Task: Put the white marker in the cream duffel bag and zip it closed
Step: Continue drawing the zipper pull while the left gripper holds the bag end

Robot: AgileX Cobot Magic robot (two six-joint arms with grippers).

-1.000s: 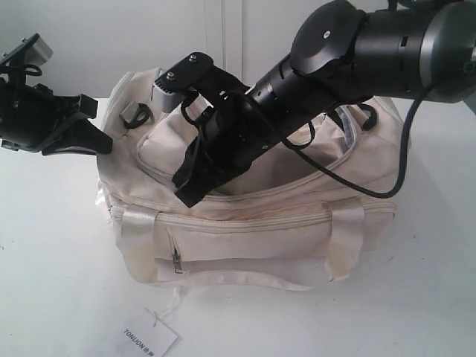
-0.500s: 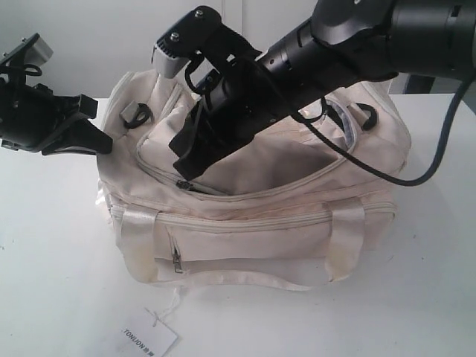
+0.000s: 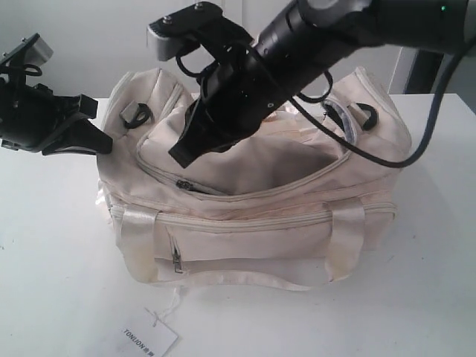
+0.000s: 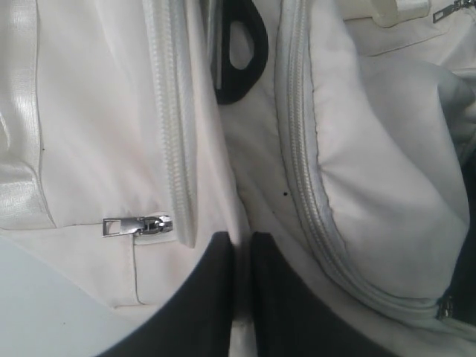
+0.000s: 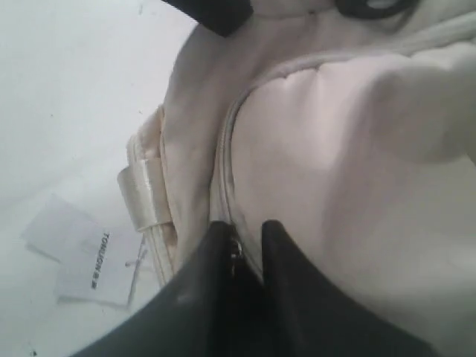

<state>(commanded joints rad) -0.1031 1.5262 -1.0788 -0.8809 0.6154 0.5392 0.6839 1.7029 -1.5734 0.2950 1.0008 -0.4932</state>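
Observation:
The cream duffel bag (image 3: 282, 223) sits mid-table, its curved top flap sagging with a dark gap at the right. The zipper slider (image 3: 183, 185) lies at the flap's left end. My right gripper (image 3: 181, 156) hovers just above that slider, jaws slightly apart and holding nothing. In the right wrist view the slider (image 5: 236, 249) glints through the gap of the right gripper (image 5: 247, 230). My left gripper (image 3: 104, 143) is shut on the bag's left end, a strip of cream fabric pinched in the left gripper (image 4: 242, 245). The white marker is out of view.
A white paper tag (image 3: 149, 338) printed TONLION lies on the table in front of the bag. A silver pocket zip pull (image 3: 177, 260) hangs on the front panel. A black D-ring (image 3: 136, 115) sits on the bag's left shoulder. The right arm's cable loops over the bag.
My right gripper has risen up and away from the zipper line at the flap's left end, and its jaws have parted a little. The left gripper has not moved.

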